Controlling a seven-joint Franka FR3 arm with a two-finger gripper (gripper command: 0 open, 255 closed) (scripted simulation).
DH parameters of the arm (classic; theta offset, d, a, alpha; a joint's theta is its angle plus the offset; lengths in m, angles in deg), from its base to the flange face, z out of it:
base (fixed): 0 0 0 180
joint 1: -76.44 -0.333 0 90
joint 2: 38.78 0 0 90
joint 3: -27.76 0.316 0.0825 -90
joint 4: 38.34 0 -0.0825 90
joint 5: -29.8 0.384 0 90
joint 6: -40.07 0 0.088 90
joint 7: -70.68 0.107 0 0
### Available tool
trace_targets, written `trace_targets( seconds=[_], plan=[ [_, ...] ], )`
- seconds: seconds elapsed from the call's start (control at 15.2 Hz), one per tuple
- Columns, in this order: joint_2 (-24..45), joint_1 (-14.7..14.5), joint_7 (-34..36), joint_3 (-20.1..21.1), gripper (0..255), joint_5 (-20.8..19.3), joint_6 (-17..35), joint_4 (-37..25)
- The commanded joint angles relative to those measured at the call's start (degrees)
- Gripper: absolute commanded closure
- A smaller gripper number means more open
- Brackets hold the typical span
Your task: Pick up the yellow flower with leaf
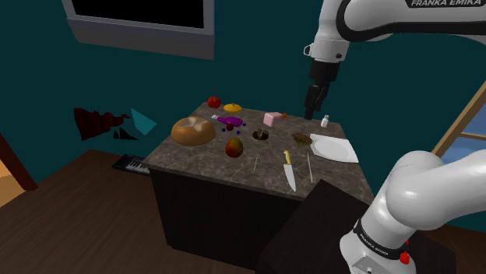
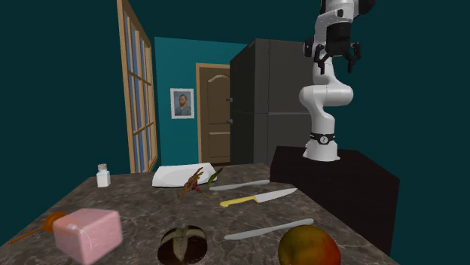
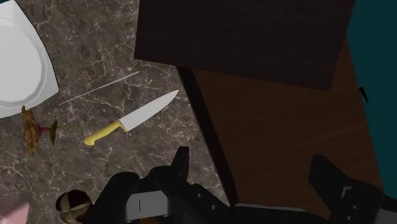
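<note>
The white arm (image 1: pixel 366 19) lettered "FRANKA EMIKA" rears high over the dark marbled tabletop (image 1: pixel 234 167). Its black pincer (image 1: pixel 315 100) points down, open and empty, well above the brownish-yellow flower with green leaf (image 1: pixel 301 138).

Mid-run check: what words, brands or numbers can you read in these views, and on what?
"FRANKA EMIKA": on the white arm's upper link, shoulder view.
White lettering on the dark band at the arm's base: too small to read.
Small white bottle on the marble counter: no legible label.
</note>
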Motion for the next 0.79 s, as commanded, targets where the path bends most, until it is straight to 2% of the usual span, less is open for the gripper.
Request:
trace_targets(
  seconds=[0.0,0.73],
  plan=[
    [0.0,0.0,0.0,0.0,0,0.0,0.0,0.0],
    [17.84,4.46,-4.09,-6.36,0,-6.07,14.63,-1.45]
  ],
)
